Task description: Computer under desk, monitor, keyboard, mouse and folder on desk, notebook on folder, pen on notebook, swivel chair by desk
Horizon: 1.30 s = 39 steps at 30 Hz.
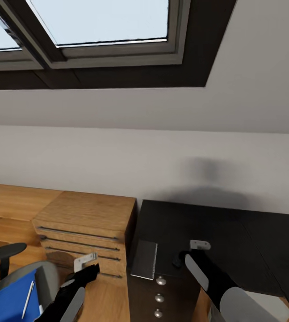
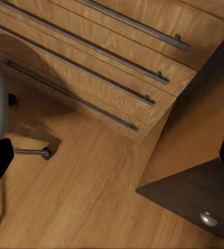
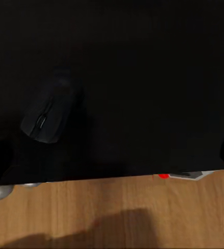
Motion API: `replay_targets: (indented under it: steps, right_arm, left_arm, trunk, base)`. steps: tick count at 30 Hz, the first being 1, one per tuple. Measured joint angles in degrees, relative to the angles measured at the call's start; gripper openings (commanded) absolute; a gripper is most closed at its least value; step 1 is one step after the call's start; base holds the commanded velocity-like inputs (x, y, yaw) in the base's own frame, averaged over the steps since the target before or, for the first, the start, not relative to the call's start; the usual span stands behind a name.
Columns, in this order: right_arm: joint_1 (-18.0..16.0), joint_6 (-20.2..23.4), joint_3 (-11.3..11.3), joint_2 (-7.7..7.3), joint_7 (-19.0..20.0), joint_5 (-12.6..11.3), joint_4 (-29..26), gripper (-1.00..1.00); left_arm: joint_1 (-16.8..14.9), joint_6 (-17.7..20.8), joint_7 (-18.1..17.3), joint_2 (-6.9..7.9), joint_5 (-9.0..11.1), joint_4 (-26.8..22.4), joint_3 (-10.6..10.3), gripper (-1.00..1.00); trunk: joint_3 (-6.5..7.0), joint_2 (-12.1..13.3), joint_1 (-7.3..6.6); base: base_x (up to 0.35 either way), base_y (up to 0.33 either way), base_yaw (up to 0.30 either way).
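2 glossy black arms with light-grey panels; pale grey bracket at each wrist.

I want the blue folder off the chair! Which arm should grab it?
Probably the left arm: it hangs right beside the swivel chair, where the folder lies with the pen on top. The right arm is over the desk, farther away.

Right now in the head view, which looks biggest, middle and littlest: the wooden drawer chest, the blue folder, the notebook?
1. Wooden drawer chest, clearly biggest.
2. Blue folder, though cut off by the picture edge.
3. Notebook, a bit smaller, so that ranking is unsure.
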Motion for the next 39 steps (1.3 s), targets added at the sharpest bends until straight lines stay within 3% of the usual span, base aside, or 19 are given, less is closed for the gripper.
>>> replay_targets:
  steps: [8, 10, 11, 22, 24, 25, 28, 39]
  right_arm:
    - [-0.85, -1.85, 0.05, 0.27, 1.05, -0.19, 3.08, 1.00]
    - [-0.84, -1.84, 0.01, 1.45, 1.20, 0.03, 3.23, 1.00]
    - [-0.84, -1.90, -0.08, 2.83, 1.28, 0.15, 3.86, 1.00]
    - [-0.92, -2.27, -0.19, 4.30, 1.43, 0.49, 5.99, 1.00]
    - [-0.91, -2.39, -0.19, 4.40, 1.56, 0.54, 6.07, 1.00]
    - [-0.88, -2.47, -0.19, 4.44, 1.67, 0.57, 6.07, 1.00]
    - [-0.85, -2.51, -0.19, 4.42, 1.71, 0.59, 6.07, 1.00]
    - [-0.82, -2.55, -0.20, 4.22, 1.74, 0.60, 6.02, 1.00]
  left_arm:
    - [0.00, 0.17, 0.00, -0.06, -0.07, -0.07, -0.19, 1.00]
    - [0.00, 0.22, -0.01, -0.02, -0.08, -0.06, -0.17, 1.00]
    - [-0.01, 0.25, -0.01, 0.00, -0.08, -0.06, -0.16, 1.00]
    - [0.00, 0.27, -0.01, -0.24, 0.15, -1.79, -0.31, 1.00]
    - [0.00, 0.35, -0.01, -0.24, 1.08, -2.83, -0.28, 1.00]
    - [0.00, 0.42, 0.02, -0.17, 3.54, -3.85, -0.22, 1.00]
    - [0.01, 0.44, 0.05, -0.12, 5.30, -4.29, -0.23, 1.00]
    - [0.03, 0.46, 0.15, -0.07, 6.96, -4.69, -0.26, 1.00]
  trunk:
    - [0.00, -0.01, -0.01]
    - [0.00, -0.01, -0.01]
    - [0.00, 0.00, 0.00]
    - [0.00, 0.00, 0.02]
    - [0.00, 0.00, 0.02]
    - [-0.17, -0.38, 0.24]
    - [-0.66, -1.55, 0.89]
    - [-2.59, -5.92, 3.30]
  base:
    - [0.272, 0.009, 0.000]
    - [0.289, 0.001, 0.000]
    - [0.208, 0.000, 0.000]
    - [0.050, 0.000, 0.000]
    - [0.005, 0.000, 0.000]
    - [0.002, 0.000, 0.000]
    - [0.002, 0.000, 0.000]
    - [0.000, 0.000, 0.000]
